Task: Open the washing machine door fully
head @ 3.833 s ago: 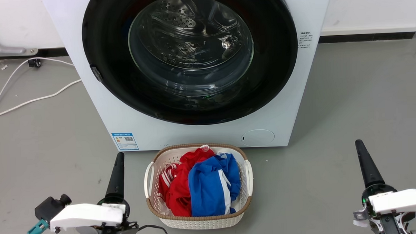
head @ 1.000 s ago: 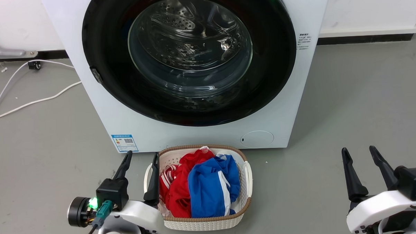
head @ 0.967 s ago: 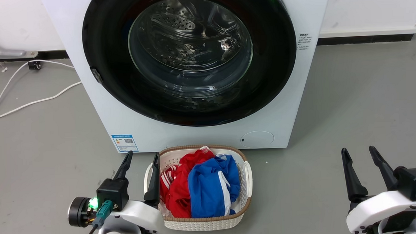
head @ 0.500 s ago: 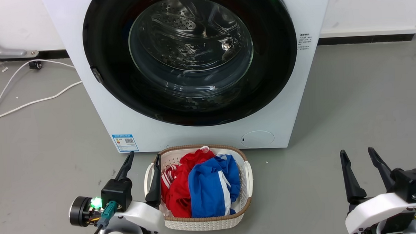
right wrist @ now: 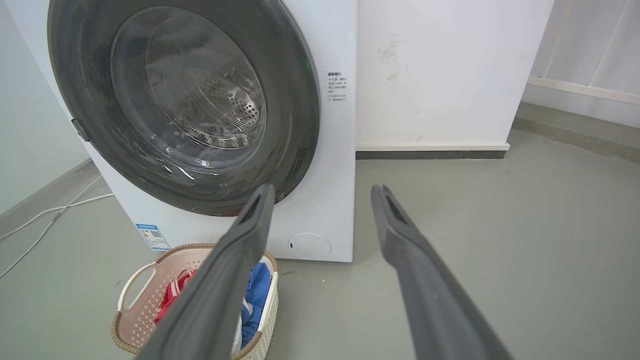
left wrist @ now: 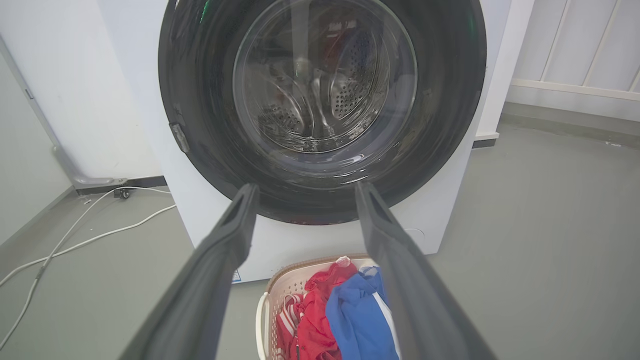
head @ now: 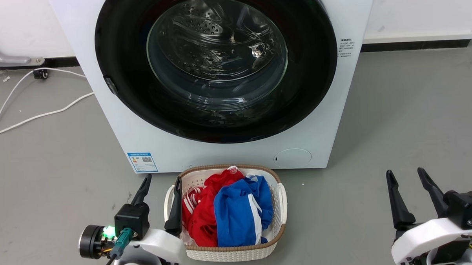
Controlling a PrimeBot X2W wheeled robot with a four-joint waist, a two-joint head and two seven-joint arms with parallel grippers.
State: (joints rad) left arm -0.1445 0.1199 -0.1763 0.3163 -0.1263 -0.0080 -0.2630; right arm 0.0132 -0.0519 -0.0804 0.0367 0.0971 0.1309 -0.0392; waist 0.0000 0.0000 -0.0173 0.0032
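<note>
The washing machine door (head: 132, 93) (left wrist: 445, 115) (right wrist: 295, 125) is a wide glossy black ring around a bulging clear glass bowl (head: 217, 50), lying flush against the white machine front. A small latch tab (head: 109, 85) sits on its left rim. My left gripper (head: 162, 181) (left wrist: 306, 192) stands open low at the left, near the basket's left edge, well below the door. My right gripper (head: 405, 173) (right wrist: 322, 192) stands open at the lower right, far from the machine, with nothing between its fingers.
A white woven basket (head: 280, 229) (left wrist: 263, 310) (right wrist: 131, 315) with red and blue clothes sits on the grey floor right before the machine. White cables (head: 31, 116) trail over the floor at the left. A white wall (right wrist: 440, 75) stands right of the machine.
Since 3.8 s ago both wrists have turned and both grippers have stayed open. Over the last second the arms hardly moved. The door looks the same.
</note>
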